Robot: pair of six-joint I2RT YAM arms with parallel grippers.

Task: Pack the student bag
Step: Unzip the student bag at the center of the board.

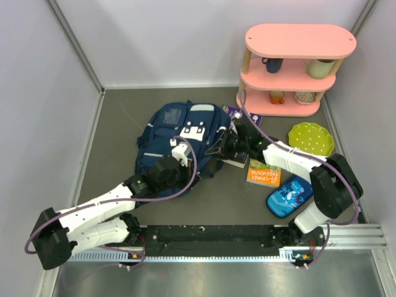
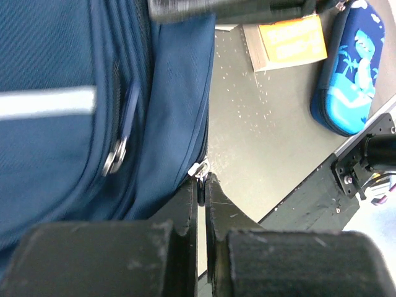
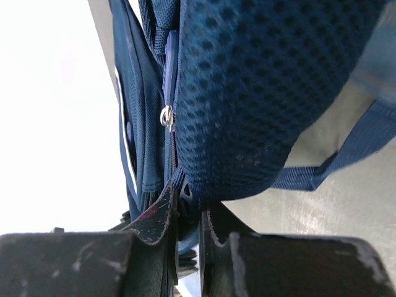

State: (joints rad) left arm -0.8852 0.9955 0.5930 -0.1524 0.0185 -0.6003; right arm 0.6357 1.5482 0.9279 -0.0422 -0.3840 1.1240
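Student bag [image 1: 170, 130], left fingers [image 2: 185, 210] pinching zipper pull [image 2: 199, 168], right fingers [image 3: 158, 216] clamping fabric

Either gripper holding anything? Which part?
Left gripper pinches the bag by a zipper pull. Right gripper pinches the bag's fabric edge.

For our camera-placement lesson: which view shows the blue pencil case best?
Top external: the pencil case lies nearly whole beside the orange book. The left wrist view shows most of it, cropped at the frame's top edge; the right wrist view shows none.
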